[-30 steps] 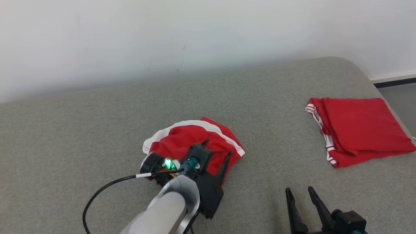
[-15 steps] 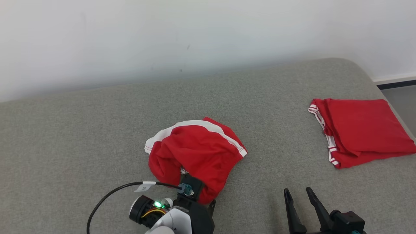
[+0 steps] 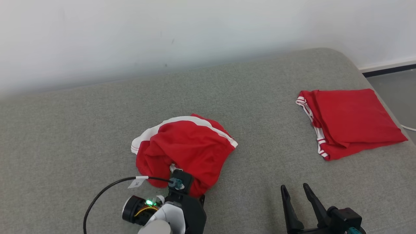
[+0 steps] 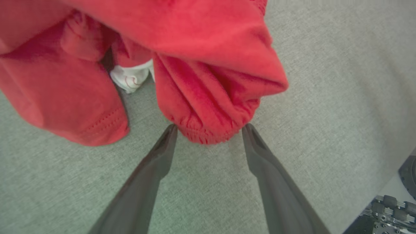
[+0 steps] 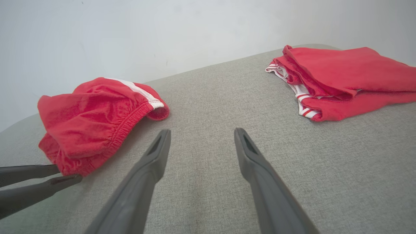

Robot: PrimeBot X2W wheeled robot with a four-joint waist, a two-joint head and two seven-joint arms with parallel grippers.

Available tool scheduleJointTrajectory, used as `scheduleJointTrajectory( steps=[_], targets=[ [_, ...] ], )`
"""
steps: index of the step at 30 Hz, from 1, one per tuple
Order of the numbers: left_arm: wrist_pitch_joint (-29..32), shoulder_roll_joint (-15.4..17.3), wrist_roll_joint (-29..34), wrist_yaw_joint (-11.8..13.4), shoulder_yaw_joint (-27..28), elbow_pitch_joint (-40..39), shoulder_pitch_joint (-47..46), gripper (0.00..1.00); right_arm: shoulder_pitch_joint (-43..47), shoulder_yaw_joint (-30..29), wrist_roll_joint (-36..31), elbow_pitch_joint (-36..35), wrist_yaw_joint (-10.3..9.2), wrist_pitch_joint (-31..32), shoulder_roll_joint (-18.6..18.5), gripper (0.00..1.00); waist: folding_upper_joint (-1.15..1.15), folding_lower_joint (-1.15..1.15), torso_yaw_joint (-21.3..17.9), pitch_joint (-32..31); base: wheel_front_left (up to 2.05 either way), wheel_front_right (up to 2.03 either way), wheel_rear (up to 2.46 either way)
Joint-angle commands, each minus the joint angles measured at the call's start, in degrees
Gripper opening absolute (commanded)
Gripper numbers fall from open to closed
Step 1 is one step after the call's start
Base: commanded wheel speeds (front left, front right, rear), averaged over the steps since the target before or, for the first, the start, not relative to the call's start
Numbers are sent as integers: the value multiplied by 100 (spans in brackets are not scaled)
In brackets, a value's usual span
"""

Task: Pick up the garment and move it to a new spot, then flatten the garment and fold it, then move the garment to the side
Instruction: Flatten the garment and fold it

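Cable (image 3: 107, 188), black with a white tag, loops over the grey surface (image 3: 65, 136) at the far left of the head view and runs into the wrist of the left arm. The left hand (image 4: 209, 130) lies low over the surface at 6 o'clock of the crumpled red shorts (image 3: 185, 146), its two dark fingers spread wide. In the left wrist view the fingertips stand on either side of a bulging, gathered hem of the shorts. The cloth sits just at the tips, not pinched, and I cannot tell whether it touches them. A white label (image 4: 131, 79) peeps from a fold at 10 o'clock of those tips.

The shorts lie in a loose heap near the middle of the surface, with a white stripe curving over the top and an elastic waistband showing in the right wrist view.

At about 4 o'clock of the heap, well apart from it, the right hand (image 3: 294, 186) hovers by the near edge of the head view. Its fingers are spread and point toward 12 o'clock, with bare grey cloth between them and nothing held.

Farther right, at 2 o'clock of the heap and 1 o'clock of the right hand, a folded red garment (image 3: 351, 120) lies flat near the rounded corner of the surface, red-and-white striped trim showing along its left edge. A pale wall (image 3: 208, 32) runs behind everything.
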Motion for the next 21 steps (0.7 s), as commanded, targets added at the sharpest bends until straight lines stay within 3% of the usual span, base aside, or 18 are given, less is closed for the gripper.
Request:
scheduleJointTrajectory(
  steps=[1,7,8,10,16,21],
  targets=[
    [-65,-33,-39,8,41,86,-105,100,-58,20,-11,-2,-14,-14,15,100,0,0,-42,35,0,0,0],
    [-315,-240,-107,14,148,592,-393,100,-99,65,1,-1,-14,-18,15,100,0,0,-130,86,0,0,0],
    [-354,-263,-119,7,161,658,-449,58,-104,64,8,3,-14,-22,15,100,0,0,-141,99,0,0,0],
    [-441,-321,-148,-42,196,763,-547,0,-107,61,23,10,-14,-32,15,100,0,0,-156,128,0,0,0],
    [-797,-469,-220,-270,242,860,-871,0,-133,36,60,50,-14,-78,15,100,0,0,-165,181,0,0,0],
    [-1176,-623,-594,-713,312,507,-1236,0,-162,25,67,94,-14,-88,15,100,0,0,-147,147,0,0,0]
  ],
)
